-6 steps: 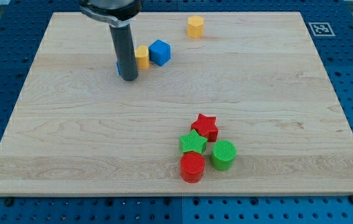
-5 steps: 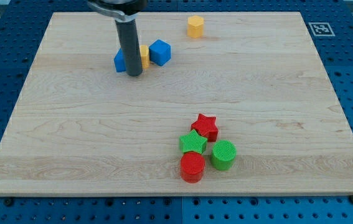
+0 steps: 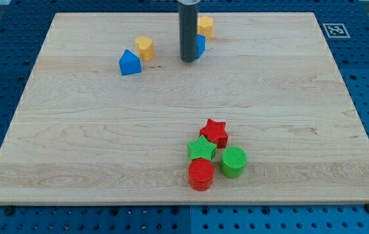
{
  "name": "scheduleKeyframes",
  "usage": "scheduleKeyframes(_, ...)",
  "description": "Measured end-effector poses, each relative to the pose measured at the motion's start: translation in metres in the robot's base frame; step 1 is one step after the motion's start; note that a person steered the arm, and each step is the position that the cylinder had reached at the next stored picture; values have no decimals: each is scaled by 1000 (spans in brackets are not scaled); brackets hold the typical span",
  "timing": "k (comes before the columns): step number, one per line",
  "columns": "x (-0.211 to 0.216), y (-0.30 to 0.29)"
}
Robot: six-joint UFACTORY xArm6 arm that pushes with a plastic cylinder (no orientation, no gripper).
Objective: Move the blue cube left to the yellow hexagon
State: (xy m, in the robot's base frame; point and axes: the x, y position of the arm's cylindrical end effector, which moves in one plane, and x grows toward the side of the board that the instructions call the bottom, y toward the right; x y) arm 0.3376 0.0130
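Apparently nearly done: my tip (image 3: 188,60) has no fingers, holds nothing, touching the blue cube (image 3: 200,46) beside the yellow hexagon (image 3: 205,26).

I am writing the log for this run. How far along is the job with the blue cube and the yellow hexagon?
Done: the blue cube lies close below the yellow hexagon, at the view's top. In hand: my tip stands at the cube's left side, apparently touching it. Left: the cube is not yet beside the hexagon on its left; probably a push upward is needed.
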Motion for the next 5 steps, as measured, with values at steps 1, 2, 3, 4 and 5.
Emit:
scheduleKeyframes(1,0,9)
scheduleKeyframes(2,-3,11)
scheduleKeyframes(3,-19,14)
scheduleKeyframes(4,-32,14)
scheduleKeyframes(5,-43,14)
